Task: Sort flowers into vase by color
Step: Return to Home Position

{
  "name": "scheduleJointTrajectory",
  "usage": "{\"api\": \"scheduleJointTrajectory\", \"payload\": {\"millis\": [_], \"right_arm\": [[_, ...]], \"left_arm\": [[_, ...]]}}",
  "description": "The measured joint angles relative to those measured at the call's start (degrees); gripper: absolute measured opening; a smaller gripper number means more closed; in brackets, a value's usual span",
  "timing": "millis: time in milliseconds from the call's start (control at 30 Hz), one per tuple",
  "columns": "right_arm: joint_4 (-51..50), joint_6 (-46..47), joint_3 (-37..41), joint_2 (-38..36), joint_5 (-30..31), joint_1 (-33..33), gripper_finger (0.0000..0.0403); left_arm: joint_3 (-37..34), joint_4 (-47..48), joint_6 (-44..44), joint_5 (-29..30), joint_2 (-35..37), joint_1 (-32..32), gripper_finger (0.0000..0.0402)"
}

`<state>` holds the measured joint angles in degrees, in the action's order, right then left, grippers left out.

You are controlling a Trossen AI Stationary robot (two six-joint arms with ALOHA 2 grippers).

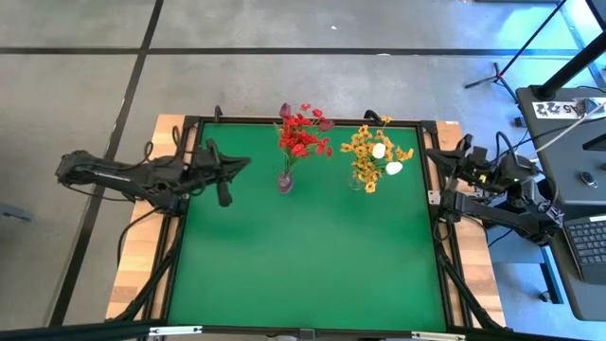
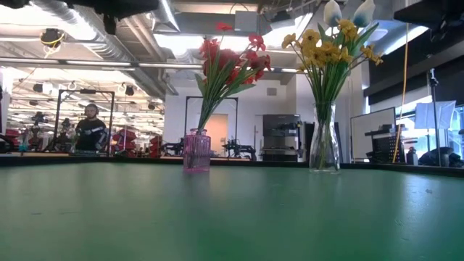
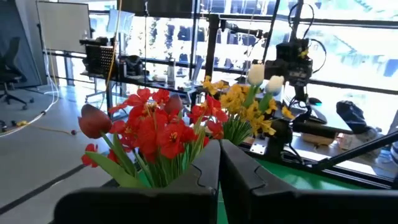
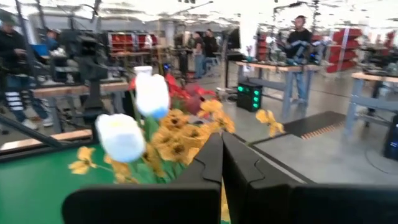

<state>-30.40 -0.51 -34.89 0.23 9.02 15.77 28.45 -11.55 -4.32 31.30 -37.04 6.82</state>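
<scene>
The red flowers (image 1: 301, 138), with a maroon bud (image 3: 94, 120) among them, stand in the pink vase (image 2: 196, 151) toward the far edge of the green tabletop (image 1: 303, 256); near it, on the right, the yellow flowers (image 1: 367, 156) and two white buds (image 2: 332, 11) stand in the clear vase (image 2: 324, 145); the left claw (image 3: 219, 149) hangs over the tabletop's left side, apart from the red bunch, fingers pressed narrow and empty; the right claw (image 4: 222, 140) sits at the right edge, likewise closed and empty, near the yellow bunch.

Evenly bright, ceiling lights (image 2: 177, 42) glaring overhead
</scene>
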Motion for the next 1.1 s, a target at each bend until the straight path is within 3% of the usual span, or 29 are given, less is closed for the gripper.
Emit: {"api": "scheduleJointTrajectory", "payload": {"millis": [233, 500, 767, 1100], "right_arm": [[2.0, 3.2, 3.7, 0.0, -1.0, 0.0, 0.0], [7.2, 3.3, 10.3, 0.0, -1.3, 0.0, 0.0], [11.9, 3.7, 10.3, 0.0, -0.1, 0.0, 0.0], [21.8, 1.8, 15.4, 0.0, -7.1, 0.0, 0.0]], "left_arm": [[0.0, 3.5, 0.4, 2.3, 4.8, 2.8, 0.0001], [0.0, 8.3, 0.2, 2.7, 5.2, 4.9, 0.0001], [-0.4, 7.4, 1.5, 4.3, 5.7, 5.6, 0.0], [-7.9, 1.4, 1.9, 3.4, 11.9, 5.6, 0.0]]}}
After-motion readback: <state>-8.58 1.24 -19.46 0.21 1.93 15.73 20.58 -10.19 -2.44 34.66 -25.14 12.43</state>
